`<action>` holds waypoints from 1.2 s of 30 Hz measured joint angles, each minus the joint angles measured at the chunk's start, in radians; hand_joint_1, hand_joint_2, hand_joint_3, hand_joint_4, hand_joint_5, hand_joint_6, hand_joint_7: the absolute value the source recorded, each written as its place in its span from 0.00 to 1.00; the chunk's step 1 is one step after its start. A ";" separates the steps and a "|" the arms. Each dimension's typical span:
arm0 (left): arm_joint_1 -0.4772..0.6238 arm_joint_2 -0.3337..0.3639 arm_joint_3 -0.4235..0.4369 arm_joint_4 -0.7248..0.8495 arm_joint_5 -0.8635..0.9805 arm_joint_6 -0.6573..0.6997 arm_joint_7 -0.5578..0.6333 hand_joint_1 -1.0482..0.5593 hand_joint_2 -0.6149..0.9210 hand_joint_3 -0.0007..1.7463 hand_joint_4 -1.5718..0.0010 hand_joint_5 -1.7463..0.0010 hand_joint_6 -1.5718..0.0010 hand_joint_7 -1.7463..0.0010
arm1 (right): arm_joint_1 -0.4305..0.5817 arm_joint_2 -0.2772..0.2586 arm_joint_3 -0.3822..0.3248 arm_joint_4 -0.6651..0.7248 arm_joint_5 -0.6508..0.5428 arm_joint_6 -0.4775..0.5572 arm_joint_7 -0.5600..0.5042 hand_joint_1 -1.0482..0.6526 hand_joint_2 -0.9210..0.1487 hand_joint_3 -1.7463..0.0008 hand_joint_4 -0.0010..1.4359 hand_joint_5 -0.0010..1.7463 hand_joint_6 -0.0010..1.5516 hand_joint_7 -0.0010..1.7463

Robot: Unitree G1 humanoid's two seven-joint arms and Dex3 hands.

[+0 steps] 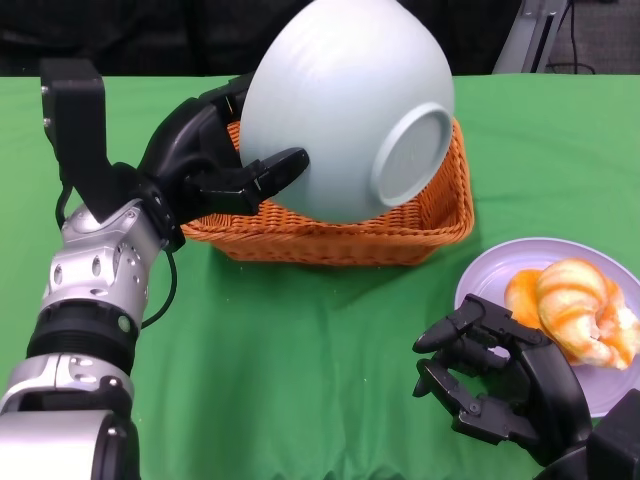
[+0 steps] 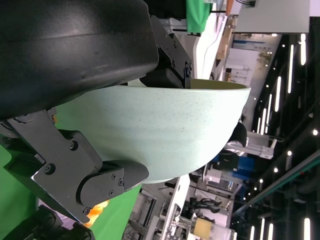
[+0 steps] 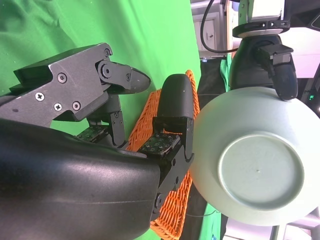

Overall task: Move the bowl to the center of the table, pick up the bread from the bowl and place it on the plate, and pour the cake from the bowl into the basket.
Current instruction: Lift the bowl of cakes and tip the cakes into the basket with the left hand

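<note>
My left hand grips the pale green bowl and holds it tipped over above the orange wicker basket, its base turned toward me. The bowl's wall fills the left wrist view; its inside is hidden and no cake shows. The bread, a glazed orange-and-cream roll, lies on the lavender plate at the right. My right hand rests low beside the plate with fingers apart, holding nothing.
Green cloth covers the table. The basket stands at the middle back, the plate at the front right edge. Beyond the table's far side stand dark equipment and a robot stand.
</note>
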 measured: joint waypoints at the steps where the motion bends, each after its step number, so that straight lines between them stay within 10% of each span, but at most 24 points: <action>1: -0.006 0.002 -0.001 0.014 0.005 -0.008 0.002 0.60 0.74 0.71 0.58 0.00 0.56 0.08 | 0.000 0.000 0.000 0.000 0.000 0.000 0.000 0.55 0.18 0.66 0.47 0.81 0.43 0.65; 36: -0.125 -0.001 0.154 0.247 -0.047 0.064 0.017 0.60 0.77 0.70 0.55 0.02 0.50 0.14 | -0.014 0.007 -0.001 0.085 0.001 -0.054 0.017 0.57 0.16 0.66 0.47 0.82 0.43 0.65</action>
